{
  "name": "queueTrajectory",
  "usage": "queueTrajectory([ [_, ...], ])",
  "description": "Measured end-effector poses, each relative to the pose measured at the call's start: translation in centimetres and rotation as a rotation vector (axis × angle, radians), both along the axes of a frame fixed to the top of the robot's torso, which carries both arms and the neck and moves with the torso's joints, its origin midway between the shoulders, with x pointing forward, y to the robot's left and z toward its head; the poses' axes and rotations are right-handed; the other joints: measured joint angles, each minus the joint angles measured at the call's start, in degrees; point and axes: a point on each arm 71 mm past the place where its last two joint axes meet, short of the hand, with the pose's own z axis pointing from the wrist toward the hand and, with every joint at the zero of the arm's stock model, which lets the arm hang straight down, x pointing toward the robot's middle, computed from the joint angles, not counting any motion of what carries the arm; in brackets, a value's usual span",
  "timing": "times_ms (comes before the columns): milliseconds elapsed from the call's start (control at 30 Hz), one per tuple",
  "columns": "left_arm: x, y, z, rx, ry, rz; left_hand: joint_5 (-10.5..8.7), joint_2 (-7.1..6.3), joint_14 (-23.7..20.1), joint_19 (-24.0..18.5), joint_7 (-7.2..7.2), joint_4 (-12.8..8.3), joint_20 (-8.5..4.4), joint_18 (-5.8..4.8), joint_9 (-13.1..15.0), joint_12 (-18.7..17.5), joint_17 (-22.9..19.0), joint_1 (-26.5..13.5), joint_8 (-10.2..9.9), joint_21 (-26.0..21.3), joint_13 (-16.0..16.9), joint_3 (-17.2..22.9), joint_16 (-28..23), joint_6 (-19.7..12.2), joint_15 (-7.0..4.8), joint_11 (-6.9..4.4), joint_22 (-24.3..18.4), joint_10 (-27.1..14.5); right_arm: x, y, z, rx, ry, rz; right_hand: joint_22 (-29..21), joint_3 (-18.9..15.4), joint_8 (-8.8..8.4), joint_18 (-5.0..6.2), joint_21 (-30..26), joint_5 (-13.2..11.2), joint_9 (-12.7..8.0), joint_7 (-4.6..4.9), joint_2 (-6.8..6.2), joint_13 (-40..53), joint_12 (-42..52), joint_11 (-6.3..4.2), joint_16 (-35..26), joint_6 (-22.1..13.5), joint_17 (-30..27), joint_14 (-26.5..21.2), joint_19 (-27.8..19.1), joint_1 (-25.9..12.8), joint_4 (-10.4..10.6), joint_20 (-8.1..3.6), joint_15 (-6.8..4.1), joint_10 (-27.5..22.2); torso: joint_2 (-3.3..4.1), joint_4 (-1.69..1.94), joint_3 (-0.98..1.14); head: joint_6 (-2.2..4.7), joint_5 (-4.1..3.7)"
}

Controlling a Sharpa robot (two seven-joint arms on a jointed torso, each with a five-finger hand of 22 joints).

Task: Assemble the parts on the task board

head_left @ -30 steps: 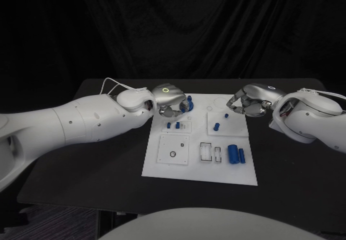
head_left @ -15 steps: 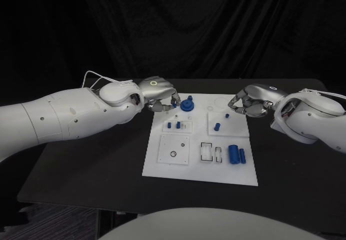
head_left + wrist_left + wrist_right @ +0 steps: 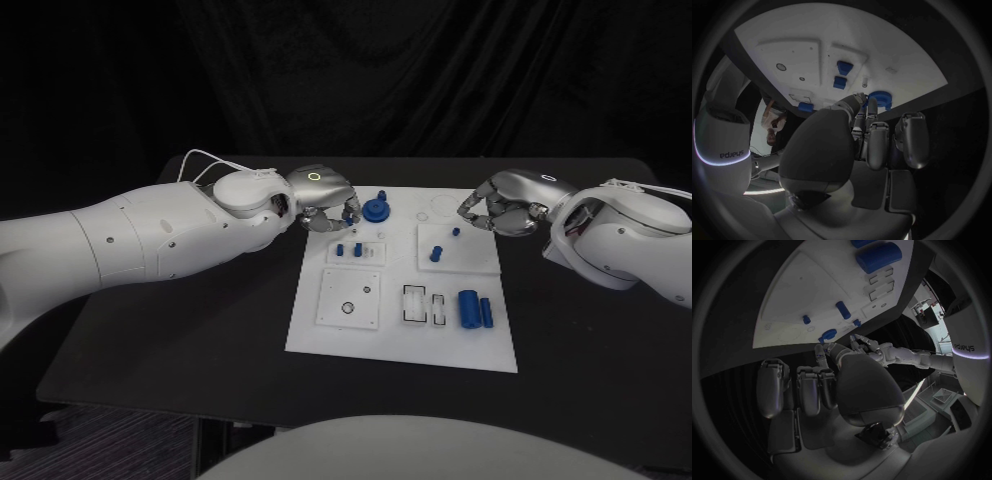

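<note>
**Left hand at the blue round part, right hand curled at the board's far corner**

In the head view the task board (image 3: 401, 340) lies mid-frame on the black surface (image 3: 188, 320). The left hand (image 3: 326, 196), at the board's upper left corner, has its fingertips (image 3: 859, 98) at a blue round part (image 3: 376, 210); whether they actually grip it I cannot tell. The right hand (image 3: 503, 205) hangs at the upper right edge, fingers curled inward around nothing. A large blue cylinder (image 3: 467, 306) lies toward the board's lower right.

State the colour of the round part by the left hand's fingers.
Blue. The round part stands at the task board's far edge, next to the left hand; the head view shows it best.
</note>
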Motion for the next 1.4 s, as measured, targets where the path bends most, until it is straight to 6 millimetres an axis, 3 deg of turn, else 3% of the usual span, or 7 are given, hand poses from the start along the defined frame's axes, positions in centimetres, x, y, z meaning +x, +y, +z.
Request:
queueTrajectory([
  [267, 0.3, -0.2, -0.9, 0.013, 0.017, 0.014, -0.10, 0.00, -0.20, 0.00, 0.00, -0.15, 0.00, 0.00, 0.00, 0.00, -0.24, 0.00, 0.00, 0.00, 0.00, -0.16, 0.00, 0.00, -0.20, -0.02, 0.00, 0.02, 0.0, 0.0, 0.0, 0.000, 0.002, 0.001, 0.00, 0.00, 0.00, 0.00, -0.34, 0.00, 0.00, 0.00, 0.00, 0.00, 0.00, 0.00, 0.00, 0.00, 0.00, 0.00, 0.00, 0.00, 0.00, 0.00, 0.00, 0.00, 0.05, -0.04, 0.10, 0.00, -0.13],
  [1400, 0.5, -1.1, -2.4, 0.030, 0.044, 0.033, -0.20, 0.22, -0.39, -0.31, 0.11, -0.32, 0.10, 0.01, 0.00, -0.04, -0.83, 0.22, -0.24, -0.67, 0.21, -0.32, -0.32, -0.30, 0.00, 0.15, 0.00, 0.97, -0.1, 0.2, -0.1, -0.004, 0.011, 0.006, -0.01, 0.00, 0.00, 0.00, -0.34, 0.00, 0.00, 0.00, 0.00, 0.03, 0.00, 0.00, 0.00, 0.00, 0.00, 0.00, 0.00, 0.00, 0.00, 0.00, 0.00, 0.00, -0.12, -0.08, 0.14, 0.00, -0.30],
])
